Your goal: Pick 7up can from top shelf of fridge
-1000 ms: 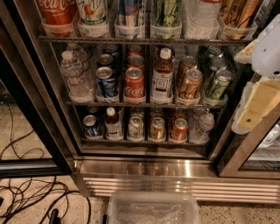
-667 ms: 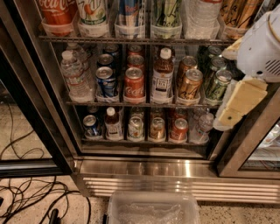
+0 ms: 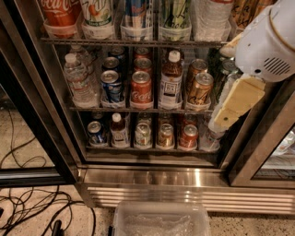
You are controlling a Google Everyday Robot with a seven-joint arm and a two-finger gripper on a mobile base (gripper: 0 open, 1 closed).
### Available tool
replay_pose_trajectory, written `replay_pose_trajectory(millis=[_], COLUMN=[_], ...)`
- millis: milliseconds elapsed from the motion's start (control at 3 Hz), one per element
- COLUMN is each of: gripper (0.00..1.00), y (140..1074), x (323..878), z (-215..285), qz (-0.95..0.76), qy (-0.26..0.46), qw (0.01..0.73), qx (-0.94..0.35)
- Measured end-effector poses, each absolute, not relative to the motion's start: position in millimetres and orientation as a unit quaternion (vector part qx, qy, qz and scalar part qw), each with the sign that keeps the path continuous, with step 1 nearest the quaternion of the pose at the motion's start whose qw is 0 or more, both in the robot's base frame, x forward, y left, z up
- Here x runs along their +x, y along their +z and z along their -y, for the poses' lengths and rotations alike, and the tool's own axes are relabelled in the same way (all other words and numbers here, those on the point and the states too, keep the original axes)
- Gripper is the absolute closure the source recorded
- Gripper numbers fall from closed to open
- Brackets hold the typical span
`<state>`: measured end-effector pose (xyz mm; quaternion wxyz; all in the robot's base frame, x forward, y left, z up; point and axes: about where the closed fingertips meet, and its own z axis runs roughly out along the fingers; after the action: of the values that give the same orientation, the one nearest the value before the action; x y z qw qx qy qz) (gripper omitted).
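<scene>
- While the white-and-cream two-finger gripper (image 3: 229, 109) hangs at the right of the view, before the right door frame of the large stainless-steel fridge (image 3: 184, 177), the pick has not begun; the step in hand is judged to be the approach.
- Gripper level: about the middle rack, below the top shelf (image 3: 138, 42), a dark metal wire rack fronted by clear plastic trays (image 3: 136, 33).
- Jaw state: the jaws are spread wide. Nothing appears to be held, though the far side is hidden.
- Task item: the white and light-green aluminium 7up can (image 3: 97, 11) stands upright in the second tray from the left on the top shelf, its upper part cut off by the frame edge.
- Neighbours: a red Coca-Cola can (image 3: 60, 11) just beside it on the left, a blue can (image 3: 137, 11) just beside it on the right.
- The gripper is well apart from the 7up can, lower and far to the right.
- Next move, as judged: raise the gripper to shelf height, carry it left, and enter squarely between the two neighbours without touching them.
</scene>
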<state>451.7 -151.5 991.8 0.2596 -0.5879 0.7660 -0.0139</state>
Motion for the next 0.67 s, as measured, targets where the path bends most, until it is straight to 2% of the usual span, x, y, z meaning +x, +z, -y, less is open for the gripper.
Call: replay_pose_trajectory(millis=[333, 667], gripper=[0.0, 0.0], y=[990.5, 983.8], x=[446.6, 430.8], z=[142.8, 102.0], qz=[-0.764, -0.764], qy=[-0.007, 0.032], qw=[0.271, 0.31], qx=[-0.585, -0.564])
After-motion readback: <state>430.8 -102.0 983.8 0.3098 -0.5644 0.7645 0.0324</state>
